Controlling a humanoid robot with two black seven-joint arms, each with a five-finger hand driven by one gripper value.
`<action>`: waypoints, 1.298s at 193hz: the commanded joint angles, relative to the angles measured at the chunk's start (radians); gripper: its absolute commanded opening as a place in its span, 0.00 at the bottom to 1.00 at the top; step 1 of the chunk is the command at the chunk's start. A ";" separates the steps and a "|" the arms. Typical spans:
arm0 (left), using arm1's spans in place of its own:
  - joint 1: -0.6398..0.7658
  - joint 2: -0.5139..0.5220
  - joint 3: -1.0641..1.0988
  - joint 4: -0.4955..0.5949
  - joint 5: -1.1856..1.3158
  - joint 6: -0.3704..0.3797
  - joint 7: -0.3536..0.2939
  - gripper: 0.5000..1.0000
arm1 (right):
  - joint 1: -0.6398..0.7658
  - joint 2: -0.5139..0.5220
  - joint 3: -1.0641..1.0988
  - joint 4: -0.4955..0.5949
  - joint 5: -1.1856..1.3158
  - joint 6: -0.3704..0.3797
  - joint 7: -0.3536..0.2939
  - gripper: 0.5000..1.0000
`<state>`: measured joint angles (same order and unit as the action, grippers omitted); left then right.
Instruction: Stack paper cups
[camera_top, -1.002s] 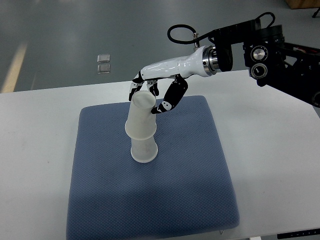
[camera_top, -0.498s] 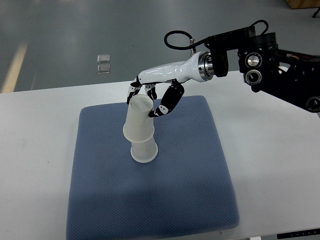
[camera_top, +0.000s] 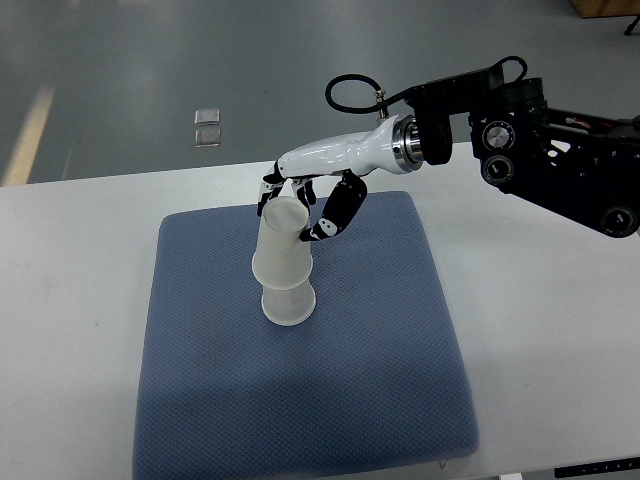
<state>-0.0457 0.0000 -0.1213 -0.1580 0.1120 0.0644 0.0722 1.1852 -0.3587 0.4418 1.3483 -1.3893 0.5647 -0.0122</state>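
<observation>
Two white paper cups stand upside down on the blue mat (camera_top: 350, 380). The lower cup (camera_top: 289, 304) rests on the mat. The upper cup (camera_top: 281, 245) sits over it, tilted a little to the right at its top. My right hand (camera_top: 298, 205) comes in from the right and its fingers are curled around the top of the upper cup, thumb (camera_top: 338, 212) on the right side, other fingers behind it. The left arm does not show.
The mat lies on a white table (camera_top: 70, 280). Two small clear squares (camera_top: 207, 127) lie on the grey floor beyond the table's far edge. The black arm housing (camera_top: 550, 160) hangs over the table's right rear.
The hand has shifted slightly with the upper cup, which has settled lower on the bottom cup and stands a bit straighter. The arm housing moved left.
</observation>
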 joint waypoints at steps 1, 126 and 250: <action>0.000 0.000 0.000 0.000 0.000 0.000 0.000 1.00 | -0.002 0.003 0.000 0.000 0.000 -0.003 0.000 0.14; 0.000 0.000 0.000 0.000 0.000 0.000 0.000 1.00 | -0.026 -0.008 0.012 0.000 0.010 0.006 0.000 0.83; 0.000 0.000 0.000 0.000 0.000 0.000 0.000 1.00 | -0.291 -0.003 0.477 -0.350 0.414 -0.341 -0.028 0.82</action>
<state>-0.0458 0.0000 -0.1211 -0.1580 0.1120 0.0644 0.0724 0.9581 -0.3659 0.8762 1.0671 -1.1070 0.3643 -0.0383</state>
